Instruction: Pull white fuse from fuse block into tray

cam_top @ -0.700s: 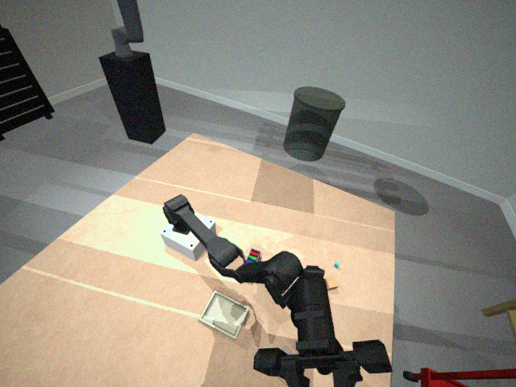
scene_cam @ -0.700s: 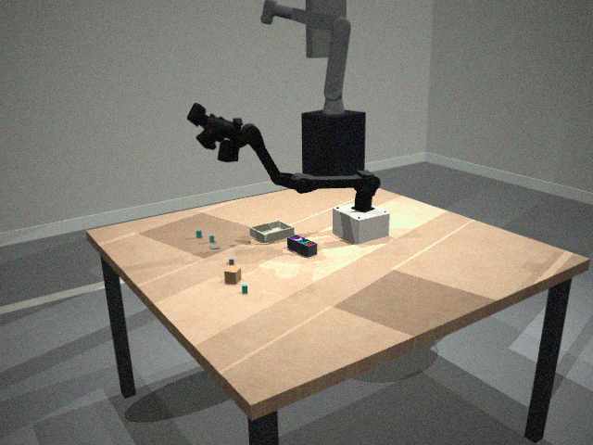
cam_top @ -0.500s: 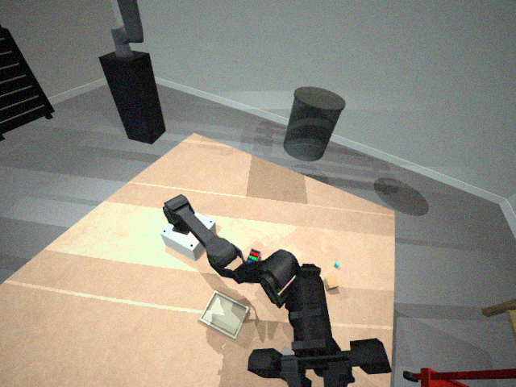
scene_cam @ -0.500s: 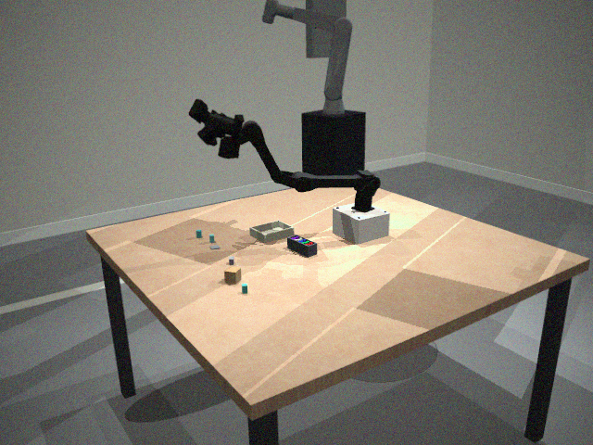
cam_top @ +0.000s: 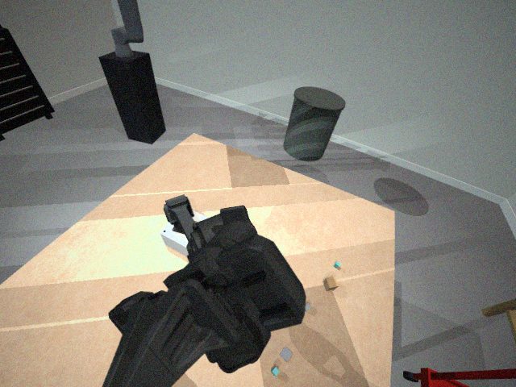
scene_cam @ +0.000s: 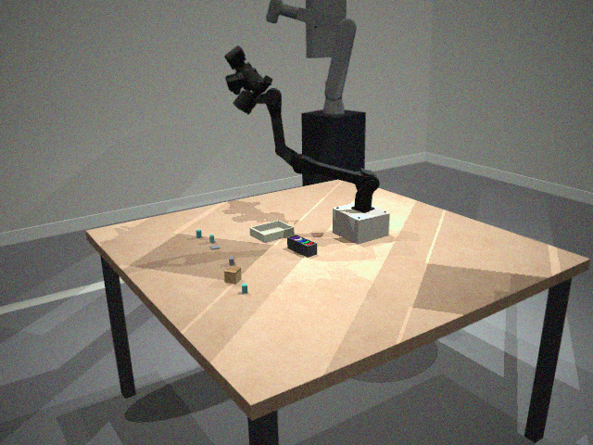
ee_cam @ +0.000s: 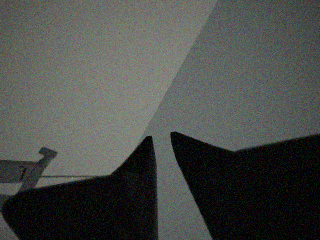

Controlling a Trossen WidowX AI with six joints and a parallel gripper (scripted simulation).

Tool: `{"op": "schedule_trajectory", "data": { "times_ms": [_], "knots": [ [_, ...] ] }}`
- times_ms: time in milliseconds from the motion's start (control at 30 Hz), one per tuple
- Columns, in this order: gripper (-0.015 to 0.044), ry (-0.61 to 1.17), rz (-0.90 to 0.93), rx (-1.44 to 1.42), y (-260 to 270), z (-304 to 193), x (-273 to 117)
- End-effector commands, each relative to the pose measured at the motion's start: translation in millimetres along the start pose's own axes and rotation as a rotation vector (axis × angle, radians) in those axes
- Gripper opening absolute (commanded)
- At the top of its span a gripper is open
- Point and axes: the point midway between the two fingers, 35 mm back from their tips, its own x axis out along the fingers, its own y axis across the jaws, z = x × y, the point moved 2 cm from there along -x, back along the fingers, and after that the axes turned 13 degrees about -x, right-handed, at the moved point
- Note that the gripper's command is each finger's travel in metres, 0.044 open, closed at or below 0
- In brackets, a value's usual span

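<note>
The fuse block is a small dark box on the table, with a row of coloured fuses on top. Purple, blue, green and red show; the white fuse is too small to tell apart. The tray is pale grey-green, has low walls and stands beside the block. No fuse can be made out in it, though its floor is partly hidden. My gripper is raised high above the table, far from block and tray, and faces the walls. Its fingertips stand slightly apart with nothing between them. In the top view the arm hides block and tray.
My arm rises from a white base box. A brown cube, several teal cylinders, a small grey piece and a flat grey plate lie on the table. Another robot stands behind.
</note>
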Motion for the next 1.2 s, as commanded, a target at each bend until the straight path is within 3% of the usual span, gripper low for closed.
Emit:
{"op": "schedule_trajectory", "data": {
  "times_ms": [0,233,500,833,1167],
  "knots": [
    [0.0068,0.108,0.013,0.031,16,-51,10],
    [0.0068,0.365,0.032,0.096,55,-158,15],
    [0.0068,0.618,-0.003,0.126,86,-266,-18],
    [0.0068,0.999,-0.083,0.189,110,-379,-96],
    [0.0068,1.389,-0.172,0.027,108,-450,-202]
  ]
}}
